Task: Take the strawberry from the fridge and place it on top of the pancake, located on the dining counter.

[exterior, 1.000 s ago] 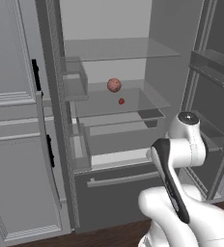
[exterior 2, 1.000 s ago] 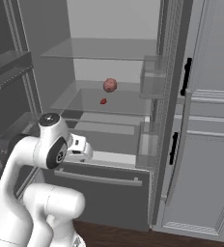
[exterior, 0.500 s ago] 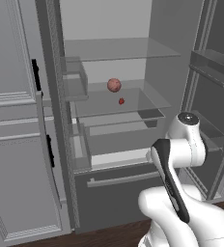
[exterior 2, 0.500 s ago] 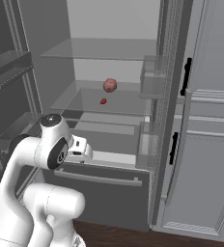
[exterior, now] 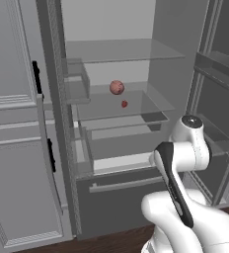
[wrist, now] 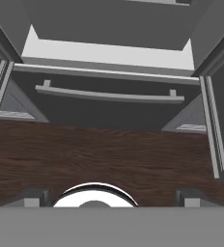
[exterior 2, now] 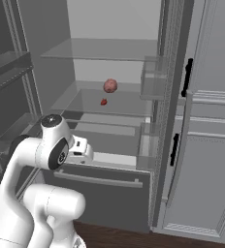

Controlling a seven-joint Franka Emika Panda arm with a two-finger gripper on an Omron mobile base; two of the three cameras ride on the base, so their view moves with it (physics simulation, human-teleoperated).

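**Finding 1: risks.** The two-finger gripper [wrist: 112,197] points down at the dark wood-grain floor [wrist: 109,154] and the dark grey lower drawer with its long light bar handle [wrist: 109,94]. It does not point at the shelves. The hand must therefore lift and turn a good way before any reach, and we judge three hazards:

- The white arm [exterior: 178,163] is folded close in front of the open dark grey two-door fridge [exterior: 158,59]. A wide swing could strike the clear door bin [exterior: 78,84] on the left or the open door shelves on the right.
- A larger, pinkish item lies just behind the target on the same clear glass shelf [exterior: 151,101]. A careless approach could take the wrong piece or knock either one away.
- The target is rounded, so an off-centre closing of the fingers would likely send it rolling toward the back wall.

**Finding 2: gripper state.** In the hand view the two dark finger tips [wrist: 34,197] sit far apart at the bottom corners with nothing between them. We record the jaws as spread and empty.

**Finding 3: position of the target.** The small rounded deep-red strawberry rests on the middle glass shelf, toward the back. It is above the hand, further into the fridge and well apart from it. The right base view places it [exterior 2: 110,85] up and to the right of the wrist.
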